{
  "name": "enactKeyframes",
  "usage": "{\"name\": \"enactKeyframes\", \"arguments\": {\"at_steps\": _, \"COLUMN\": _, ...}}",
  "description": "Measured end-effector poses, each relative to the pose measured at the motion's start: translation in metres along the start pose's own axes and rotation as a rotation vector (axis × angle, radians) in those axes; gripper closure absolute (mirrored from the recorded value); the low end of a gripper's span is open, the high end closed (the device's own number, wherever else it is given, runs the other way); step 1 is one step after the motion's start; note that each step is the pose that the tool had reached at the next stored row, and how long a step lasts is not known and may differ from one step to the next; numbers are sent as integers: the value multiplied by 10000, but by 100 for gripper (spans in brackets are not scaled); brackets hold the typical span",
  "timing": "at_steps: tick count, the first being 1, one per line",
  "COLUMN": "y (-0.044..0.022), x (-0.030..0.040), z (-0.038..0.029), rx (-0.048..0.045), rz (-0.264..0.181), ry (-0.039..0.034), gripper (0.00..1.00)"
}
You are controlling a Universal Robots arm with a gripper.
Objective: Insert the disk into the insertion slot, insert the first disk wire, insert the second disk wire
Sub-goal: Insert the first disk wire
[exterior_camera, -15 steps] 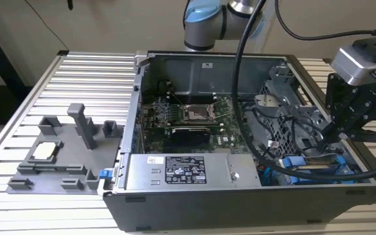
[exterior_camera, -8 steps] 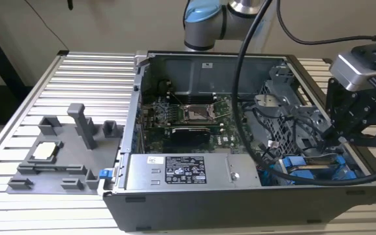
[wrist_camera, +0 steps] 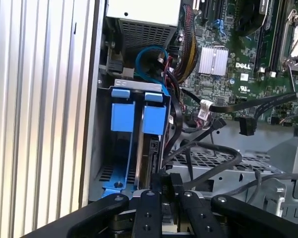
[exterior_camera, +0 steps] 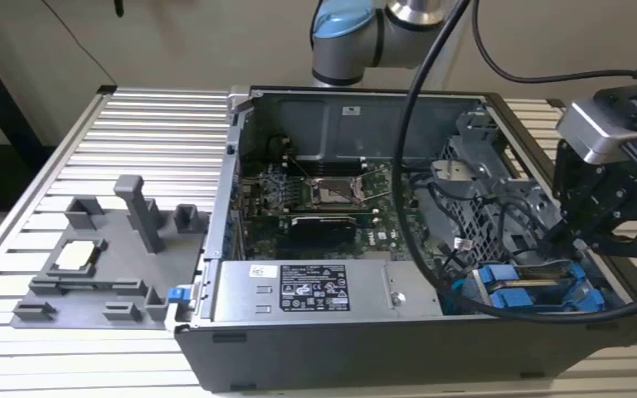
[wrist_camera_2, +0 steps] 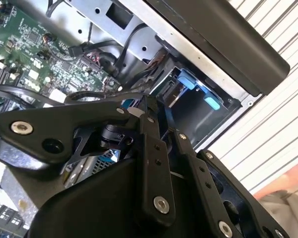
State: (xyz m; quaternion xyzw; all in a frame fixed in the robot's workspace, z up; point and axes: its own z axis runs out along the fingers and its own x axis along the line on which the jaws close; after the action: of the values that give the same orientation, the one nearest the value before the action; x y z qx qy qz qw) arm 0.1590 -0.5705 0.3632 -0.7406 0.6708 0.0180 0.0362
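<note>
Noted the gripper [wrist_camera: 170, 182] at the mouth of the insertion slot [wrist_camera: 103, 148], fingertips drawn close together; unable to confirm anything pinched between them. Found the disk [wrist_camera: 151, 154] standing on edge inside that slot, clipped in its blue frame, near end just beyond the gripper tips; contact not determinable. Recorded a second blue frame [wrist_camera: 122, 115] just beside it. Logged loose black cables [wrist_camera: 216, 151] looping beside the slot, then a coiled blue cable [wrist_camera: 151, 52] and the power supply [wrist_camera: 144, 27] beyond. Taking the centre of the computer case [exterior_camera: 407, 348] in the exterior view as the dial: placed the gripper at 3 o'clock, the insertion slot with the disk at 4 o'clock, the power supply at 7 o'clock, the motherboard [exterior_camera: 318, 217] at 10 o'clock, a grey fixture tray [exterior_camera: 97, 269] at 9 o'clock on the slatted table [exterior_camera: 153, 124], right beside the case, and the arm's blue-capped joint [exterior_camera: 352, 33] at 12 o'clock.
</note>
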Motion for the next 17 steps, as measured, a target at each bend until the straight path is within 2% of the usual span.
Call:
{"name": "enactKeyframes", "arguments": {"at_steps": 7, "y": -10, "x": 15, "z": 46, "rx": -25, "rz": 247, "ry": 11, "gripper": 81}}
{"name": "enactKeyframes", "arguments": {"at_steps": 17, "y": -21, "x": 23, "z": 129, "rx": 18, "rz": 873, "ry": 27, "gripper": 81}}
